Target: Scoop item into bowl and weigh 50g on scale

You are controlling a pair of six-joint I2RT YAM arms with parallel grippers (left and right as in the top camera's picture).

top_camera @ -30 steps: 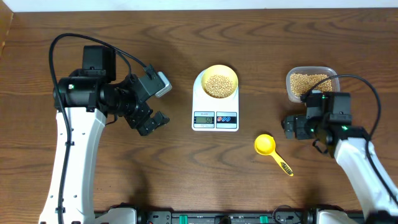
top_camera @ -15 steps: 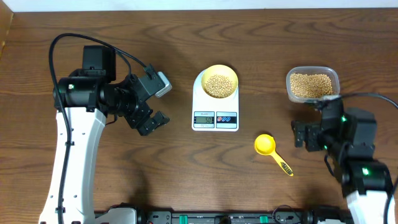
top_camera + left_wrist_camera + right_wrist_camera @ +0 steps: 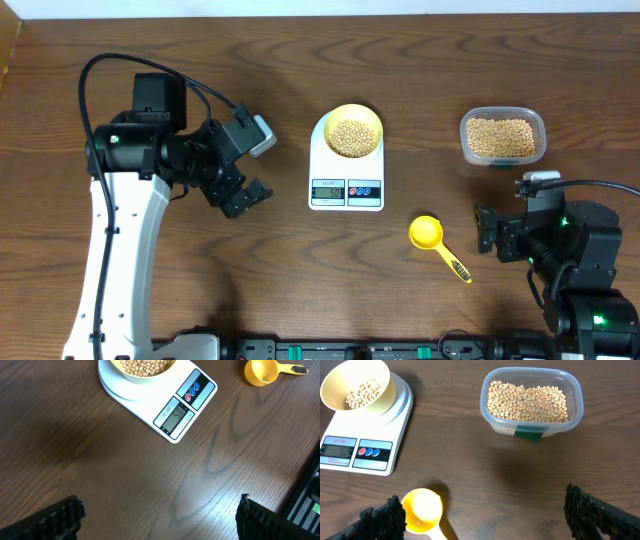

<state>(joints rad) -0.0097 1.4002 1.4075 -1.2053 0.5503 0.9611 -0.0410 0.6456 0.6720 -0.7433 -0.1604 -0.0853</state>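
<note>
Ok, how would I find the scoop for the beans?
Start at the white scale in the middle of the wooden table. Below and right of it in the overhead view lies the scoop. It is the only bright yellow thing with a handle; the bowl is paler, the tub clear.

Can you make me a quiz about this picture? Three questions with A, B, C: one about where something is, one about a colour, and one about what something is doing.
1. Where is the bowl?
A) on the scale
B) on a shelf
C) on a chair

2. What colour is the scoop?
A) red
B) yellow
C) green

3. What is the right gripper doing?
A) open, holding nothing
B) shut on the scoop
C) shut on the bowl

Answers:
1 A: the bowl sits on the scale's round platform.
2 B: the scoop is bright yellow in every view.
3 A: its fingers stand far apart with nothing between them.
</note>
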